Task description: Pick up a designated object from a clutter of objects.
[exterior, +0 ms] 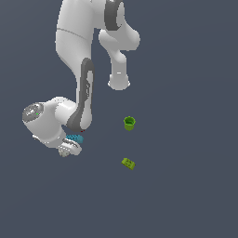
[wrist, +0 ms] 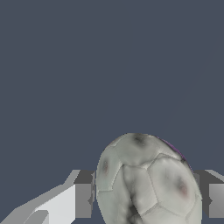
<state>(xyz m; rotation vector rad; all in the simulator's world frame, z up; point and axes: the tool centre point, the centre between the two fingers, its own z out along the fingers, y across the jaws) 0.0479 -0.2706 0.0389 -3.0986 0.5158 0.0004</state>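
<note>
The whitish-grey ball [wrist: 146,181], with faint purple and dark marks, fills the space between my fingers in the wrist view. My gripper [wrist: 149,200] is shut on it, with one finger [wrist: 83,200] against each side. In the exterior view the gripper [exterior: 69,148] points down at the left, and the ball there shows at its tip. A blue studded brick [exterior: 74,138] shows just behind the hand, partly covered by the arm. The red ball is hidden.
A green cup [exterior: 129,123] stands upright to the exterior view's right of the gripper. A lime-green brick [exterior: 128,163] lies below it in that view. The arm's links tower over the left and middle of the scene.
</note>
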